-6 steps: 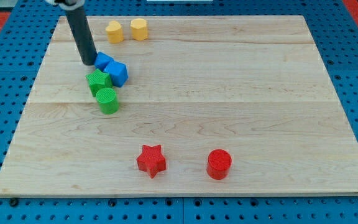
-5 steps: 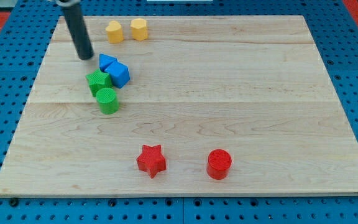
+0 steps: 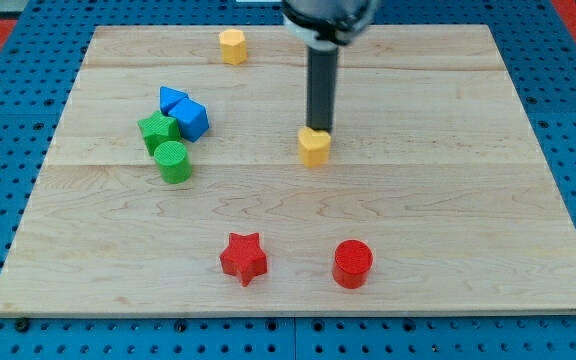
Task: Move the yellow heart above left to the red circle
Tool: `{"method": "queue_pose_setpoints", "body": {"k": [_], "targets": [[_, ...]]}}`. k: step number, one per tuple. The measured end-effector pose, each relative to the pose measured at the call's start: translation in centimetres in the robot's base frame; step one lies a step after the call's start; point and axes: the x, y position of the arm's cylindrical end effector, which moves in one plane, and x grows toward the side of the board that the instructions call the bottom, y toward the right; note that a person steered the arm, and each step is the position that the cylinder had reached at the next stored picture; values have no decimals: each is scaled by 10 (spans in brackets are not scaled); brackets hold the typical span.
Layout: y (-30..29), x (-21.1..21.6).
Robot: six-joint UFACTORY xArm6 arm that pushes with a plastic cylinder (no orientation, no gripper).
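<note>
With no jaws fitted, you are pressing my tip [image 3: 319,130] against the top edge of the yellow heart [image 3: 314,148] mid-desk [image 3: 448,120], well above the red circle [image 3: 352,264]; it is probably light, rigid, free-sliding.

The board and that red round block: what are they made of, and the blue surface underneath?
The board looks like pale wood: visible grain and plank seams, matte finish. The red circle looks like plastic, possibly 3D-printed: uniform saturated colour, faint sheen, though layer lines are too small to confirm. The blue base looks like a perforated panel, plastic or painted metal; its regular holes show, the material stays open.
</note>
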Motion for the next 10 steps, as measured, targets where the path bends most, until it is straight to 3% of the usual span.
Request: {"method": "queue_pose_setpoints", "body": {"k": [1, 2, 4, 5, 6, 7, 8, 9, 10], "targets": [[-4, 70], [-29, 88], [-72, 76], [-56, 128], [-60, 126], [-173, 122], [-153, 168], [-67, 169], [-52, 169]]}}
